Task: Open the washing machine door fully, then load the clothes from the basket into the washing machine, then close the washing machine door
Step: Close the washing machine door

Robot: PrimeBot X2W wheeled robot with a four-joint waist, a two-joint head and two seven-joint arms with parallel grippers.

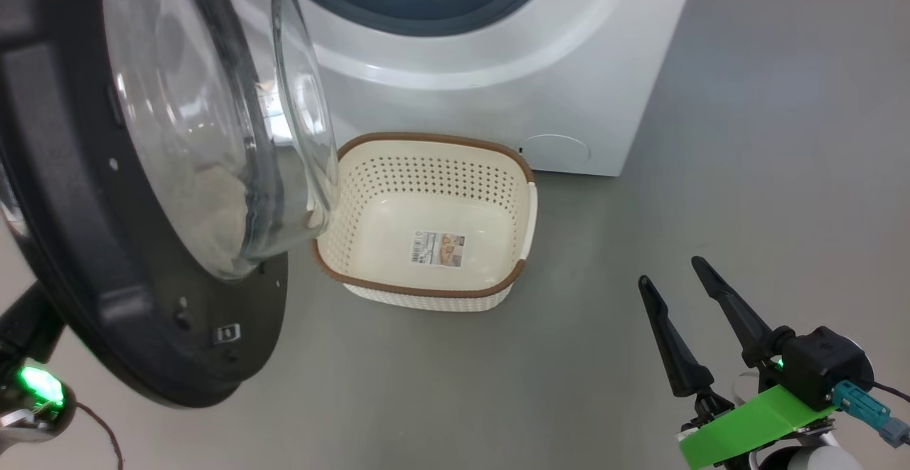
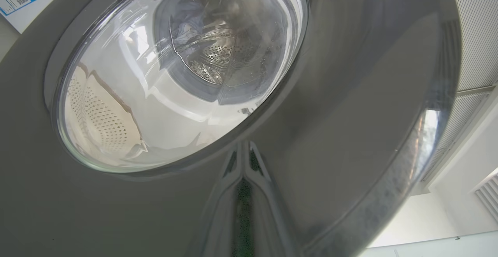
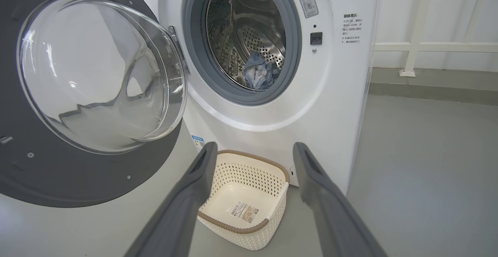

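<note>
Right wrist view: big white front-loading washing machine (image 3: 330,105), its round black-rimmed glass-bowl door (image 3: 78,179) standing open at 9 o'clock.
Light-blue fabric bundle of clothes (image 3: 258,72) lies low in the perforated steel drum (image 3: 249,16), 12 o'clock. Cream-white perforated plastic basket (image 3: 249,179) with a brown rim sits on the grey floor (image 3: 428,171) at 6 o'clock, just before the machine, with a paper label (image 3: 243,211) on its bottom. Right gripper (image 3: 253,148) is spread wide, holding nothing. Left gripper (image 2: 243,194) is closed, close against the door's glossy outer face; contact unclear.

head: down onto basket (image 1: 426,178) | left wrist: tight against door (image 2: 350,113) | right wrist: low, facing washing machine (image 3: 330,105), sharing basket
</note>
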